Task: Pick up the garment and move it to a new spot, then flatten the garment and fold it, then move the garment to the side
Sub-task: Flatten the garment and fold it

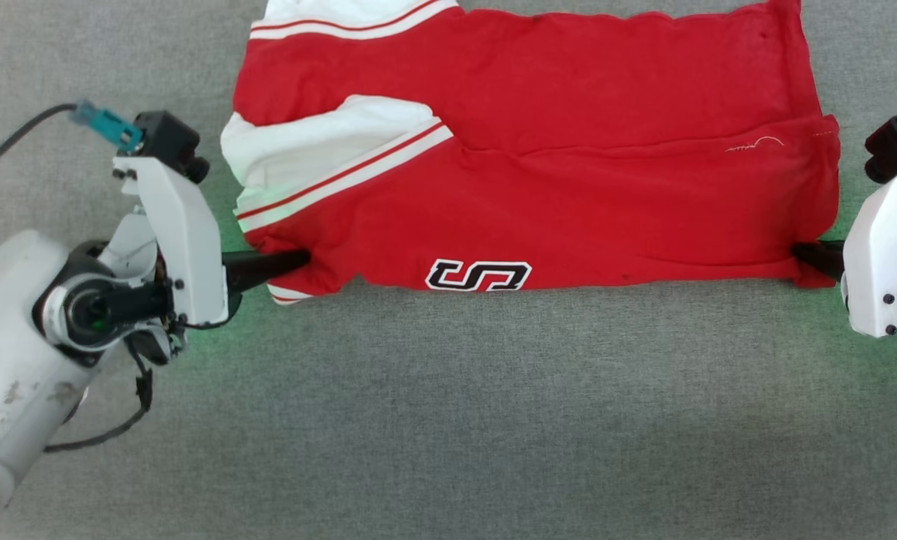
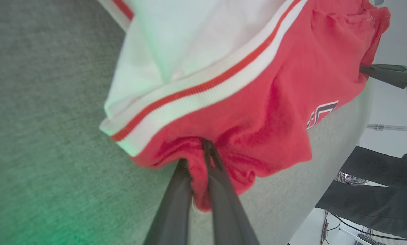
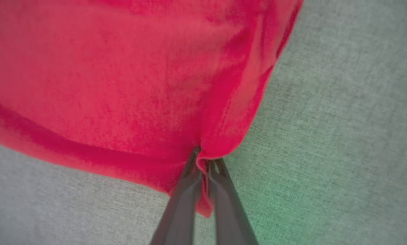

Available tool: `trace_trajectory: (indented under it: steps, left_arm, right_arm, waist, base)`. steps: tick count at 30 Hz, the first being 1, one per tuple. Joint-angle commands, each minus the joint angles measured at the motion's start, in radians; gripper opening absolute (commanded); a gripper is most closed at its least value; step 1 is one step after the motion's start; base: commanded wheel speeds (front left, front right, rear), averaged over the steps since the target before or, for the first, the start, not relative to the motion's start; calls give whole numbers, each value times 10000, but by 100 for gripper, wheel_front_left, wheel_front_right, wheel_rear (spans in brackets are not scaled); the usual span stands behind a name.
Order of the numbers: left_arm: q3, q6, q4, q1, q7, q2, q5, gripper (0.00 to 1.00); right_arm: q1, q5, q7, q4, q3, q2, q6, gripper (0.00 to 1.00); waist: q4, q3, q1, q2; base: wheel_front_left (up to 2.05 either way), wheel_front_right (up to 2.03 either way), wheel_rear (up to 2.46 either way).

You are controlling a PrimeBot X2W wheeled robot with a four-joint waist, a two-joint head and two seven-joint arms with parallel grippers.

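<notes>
The garment, red with white sleeves and striped trim, lies folded lengthwise across the grey cloth surface. Black white-outlined lettering peeks out at its near edge. My left gripper is shut on the near left corner of the garment; in the left wrist view red cloth is pinched between its fingers. At the near right corner my right gripper is shut on the garment, with a tuft of red fabric between its fingers. The right gripper also shows at the far corner in the left wrist view.
Grey cloth surface stretches wide in front of the garment. Beyond the table's edge in the left wrist view, a person's dark trouser legs and cables show.
</notes>
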State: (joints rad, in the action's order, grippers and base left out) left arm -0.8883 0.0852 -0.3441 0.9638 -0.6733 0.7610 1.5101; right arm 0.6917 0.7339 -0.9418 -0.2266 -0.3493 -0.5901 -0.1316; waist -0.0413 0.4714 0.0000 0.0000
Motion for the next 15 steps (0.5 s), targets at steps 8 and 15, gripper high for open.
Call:
trace_trajectory:
  steps: [8,15]
  left_arm:
    - [440,216,1214,-1135,665,959,506,0]
    - [652,18,3051,-2416,1214,2129,883,0]
  right_arm:
    - [-813,451,504,478,-98,-290,19,0]
    - [-1813,1057,333,1451,74,-1022,19,0]
  waist:
    - [-46,-358,0,0]
    - [114,-621,0,0]
  base:
    - [0,0,0]
    - [0,0,0]
